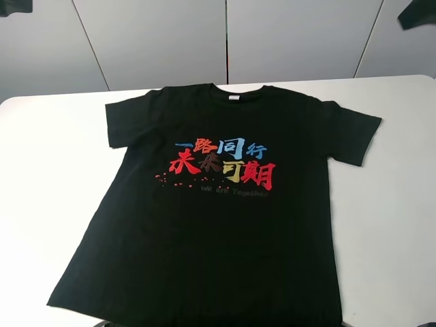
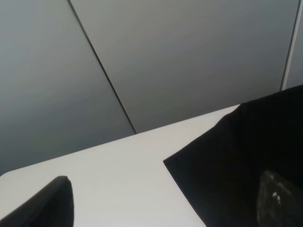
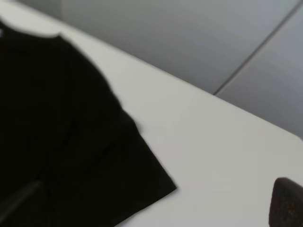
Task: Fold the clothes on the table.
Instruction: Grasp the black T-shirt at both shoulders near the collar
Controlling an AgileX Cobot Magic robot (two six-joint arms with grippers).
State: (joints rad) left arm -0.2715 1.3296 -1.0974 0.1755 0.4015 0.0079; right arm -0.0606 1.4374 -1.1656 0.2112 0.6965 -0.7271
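Note:
A black T-shirt [image 1: 218,204] lies flat and face up on the white table [image 1: 388,225]. Its collar points to the far edge and it has coloured Chinese lettering [image 1: 221,163] on the chest. The left wrist view shows one sleeve [image 2: 236,156], the right wrist view the other sleeve [image 3: 71,142]. My left gripper [image 2: 163,205] is open, with its fingertips [image 2: 47,208] wide apart above the table beside that sleeve. My right gripper [image 3: 154,202] is open too, with one fingertip [image 3: 289,203] over bare table. Neither holds anything.
Grey wall panels [image 1: 225,41] stand behind the table's far edge. Dark arm parts show at the top corners of the high view, left [image 1: 13,5] and right [image 1: 417,12]. Bare white table lies on both sides of the shirt. The shirt's hem reaches the front edge.

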